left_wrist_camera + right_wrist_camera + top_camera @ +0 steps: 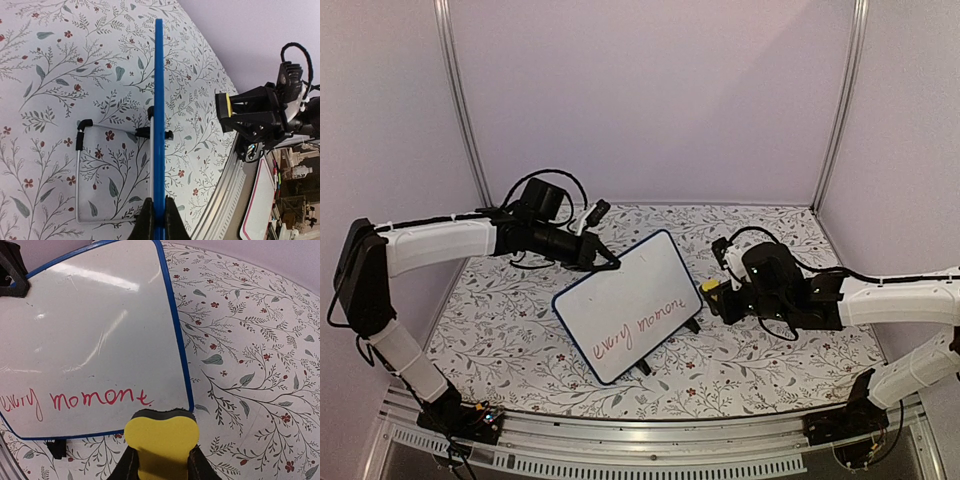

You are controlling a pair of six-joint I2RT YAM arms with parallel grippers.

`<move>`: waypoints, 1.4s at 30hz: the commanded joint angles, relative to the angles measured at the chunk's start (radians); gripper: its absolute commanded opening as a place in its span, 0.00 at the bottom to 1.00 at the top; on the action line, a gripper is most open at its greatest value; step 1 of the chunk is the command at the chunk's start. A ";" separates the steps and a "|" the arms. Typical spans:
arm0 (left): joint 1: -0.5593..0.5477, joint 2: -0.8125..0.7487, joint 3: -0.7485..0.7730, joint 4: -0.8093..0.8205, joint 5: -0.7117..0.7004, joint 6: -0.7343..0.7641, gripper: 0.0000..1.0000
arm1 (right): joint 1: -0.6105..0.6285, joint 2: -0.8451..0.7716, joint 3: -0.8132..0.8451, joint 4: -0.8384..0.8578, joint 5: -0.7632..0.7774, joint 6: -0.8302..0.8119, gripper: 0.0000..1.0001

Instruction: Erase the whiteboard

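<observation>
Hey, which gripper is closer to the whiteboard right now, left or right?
Left. The left gripper is clamped on the whiteboard's upper edge. The right gripper, holding a yellow eraser, sits off the board's right side, not touching.

On the whiteboard (95,330), two words (75,401) are written by hand in red, low on its white surface: "every moment". The last vowel looks more like an "o".
</observation>
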 commanded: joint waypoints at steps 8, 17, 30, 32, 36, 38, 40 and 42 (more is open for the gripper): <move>-0.023 0.065 0.110 0.048 -0.056 -0.055 0.00 | 0.004 -0.083 -0.057 0.012 0.030 0.004 0.21; -0.025 0.126 0.166 0.049 -0.058 -0.057 0.00 | 0.005 -0.098 -0.068 0.009 0.014 0.016 0.21; -0.012 -0.048 0.063 0.002 -0.114 -0.038 0.57 | 0.009 -0.070 -0.025 0.010 -0.045 0.005 0.21; 0.003 -0.099 0.025 -0.012 -0.129 -0.026 0.61 | 0.017 -0.052 -0.012 0.018 -0.052 0.005 0.21; 0.036 -0.198 -0.073 -0.030 -0.125 -0.013 0.61 | 0.046 -0.006 0.024 0.034 -0.062 0.004 0.21; 0.051 -0.237 -0.130 -0.025 -0.111 -0.003 0.61 | 0.063 0.029 0.051 0.040 -0.062 0.004 0.21; 0.061 -0.259 -0.180 -0.026 -0.084 0.017 0.61 | 0.082 0.066 0.083 0.041 -0.063 0.000 0.21; 0.065 -0.272 -0.220 -0.028 -0.071 0.026 0.60 | 0.099 0.103 0.120 0.035 -0.063 -0.004 0.21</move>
